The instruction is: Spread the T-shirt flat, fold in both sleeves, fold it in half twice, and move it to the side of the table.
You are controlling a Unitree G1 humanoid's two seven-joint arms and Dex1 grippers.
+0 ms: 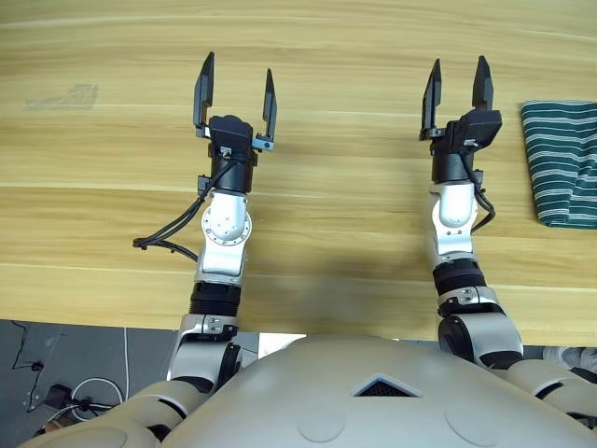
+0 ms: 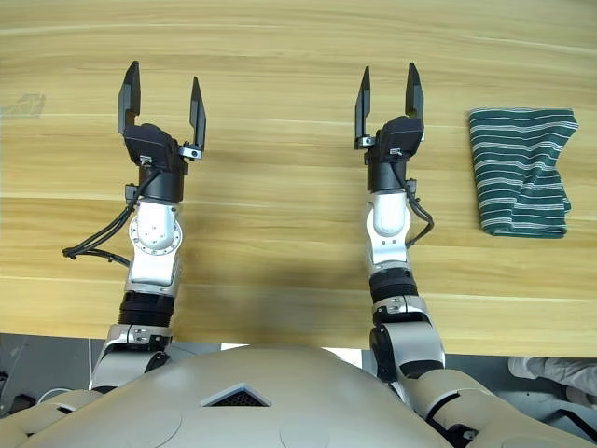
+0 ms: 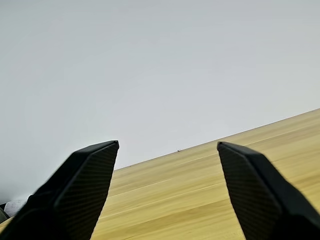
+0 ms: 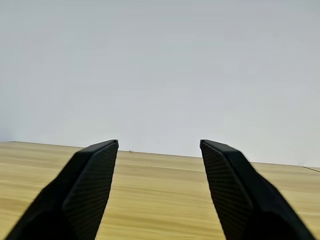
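- Released and holding nothing, the left hand (image 1: 237, 79) has its two black fingers spread wide; it is held over bare wood on the robot's left and points away from the body.
- Likewise released, the right hand (image 1: 459, 73) has its fingers parted with nothing between them; it points forward over the tabletop, about level with the left hand and well apart from it.
- The T-shirt (image 2: 520, 173), dark green with thin white stripes, lies folded into a compact, roughly rectangular bundle on the tabletop at the robot's right side; its layers are stacked, and the edge nearest the robot is slightly rumpled.
- It sits to the right of the right hand, near it but apart; neither hand touches the cloth.
- The tabletop (image 2: 280, 56) is light wood with the grain running side to side; its near edge crosses below the forearms.
- In the left wrist view the fingers (image 3: 85, 190) are dark with a cross-hatched surface; between them lies the wood, and past its far edge a pale wall (image 3: 150, 60); the right wrist view shows the same, with its own fingers (image 4: 85, 190) apart.
- Below the tabletop's near edge, on the robot's left, is a dark grey floor (image 1: 28, 355) with loose cables (image 1: 93, 385) on it.
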